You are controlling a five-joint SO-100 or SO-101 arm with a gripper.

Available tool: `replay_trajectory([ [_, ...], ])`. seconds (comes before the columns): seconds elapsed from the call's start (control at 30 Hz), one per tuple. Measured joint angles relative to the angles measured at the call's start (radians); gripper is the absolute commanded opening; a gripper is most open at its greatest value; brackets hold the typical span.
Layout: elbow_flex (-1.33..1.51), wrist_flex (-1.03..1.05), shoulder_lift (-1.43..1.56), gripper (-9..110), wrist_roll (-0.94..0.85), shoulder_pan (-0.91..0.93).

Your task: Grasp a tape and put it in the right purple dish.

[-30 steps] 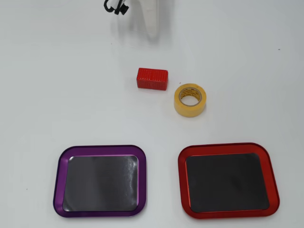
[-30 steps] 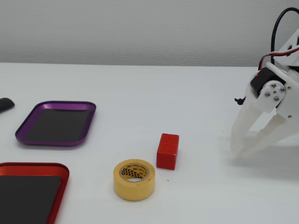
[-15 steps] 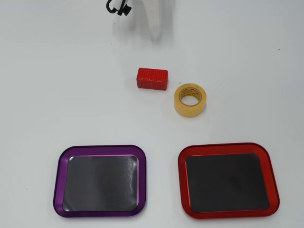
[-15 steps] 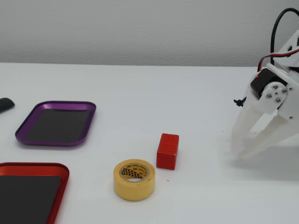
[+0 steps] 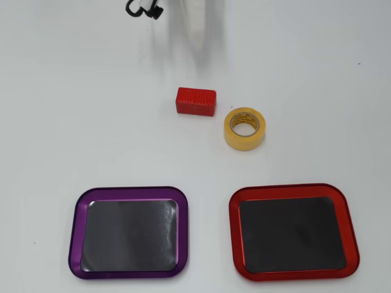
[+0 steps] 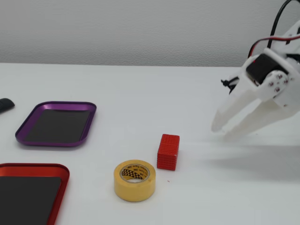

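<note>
The yellow tape [image 5: 244, 129] lies flat on the white table, just right of the red block [image 5: 196, 101] in the overhead view. In the fixed view the tape [image 6: 134, 180] is in front of the block [image 6: 168, 152]. The purple dish [image 5: 129, 232] with its black mat is empty at the lower left of the overhead view, and at the left in the fixed view [image 6: 56, 140]. My white gripper [image 6: 223, 131] hangs above the table at the right, well away from the tape, its jaws slightly apart and empty. In the overhead view the arm is only a pale blur [image 5: 195, 27] at the top.
A same-shaped red tray [image 5: 294, 231] is empty beside the purple dish; it shows at the bottom left of the fixed view [image 6: 33, 167]. A black cable [image 5: 143, 8] is at the top edge. A small dark object [image 6: 4, 104] lies at the left edge.
</note>
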Motion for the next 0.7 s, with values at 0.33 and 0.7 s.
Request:
replay_trajectory([
  [0.33,-0.609,0.092,-0.859,16,0.000,-0.031],
  [0.7,-1.083,0.141,-1.439,17,0.138,-0.199],
])
